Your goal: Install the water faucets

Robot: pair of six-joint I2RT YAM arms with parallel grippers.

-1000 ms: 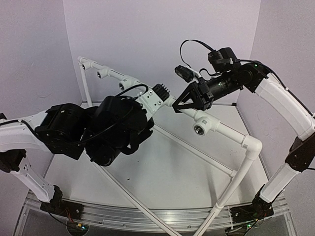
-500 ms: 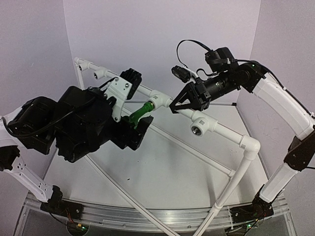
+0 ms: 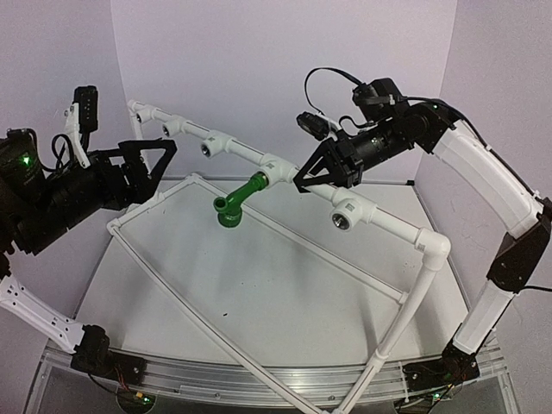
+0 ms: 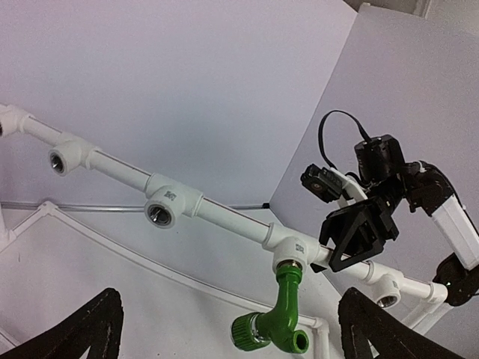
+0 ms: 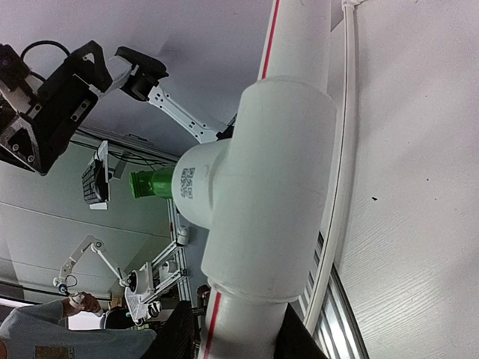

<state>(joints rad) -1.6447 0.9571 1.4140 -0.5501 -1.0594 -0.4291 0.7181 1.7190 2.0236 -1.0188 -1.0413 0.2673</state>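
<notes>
The green faucet (image 3: 235, 202) sits in its white tee (image 3: 278, 168), left gripper (image 3: 166, 168) spread wide, well apart; right gripper (image 3: 304, 181), clamped on the pipe (image 3: 388, 226), should brace it steadily.

The left arm (image 3: 52, 185) is raised high at the left side, wrist roughly level. Its left gripper (image 3: 162, 170) points right, jaws spread wide with nothing between them (both fingers (image 4: 90, 333) frame its own wrist view). The right arm (image 3: 483, 172) rises from its base, bends at the elbow and reaches leftward. The right gripper (image 3: 312, 175) is clamped on the white pipe (image 3: 392, 228).
</notes>
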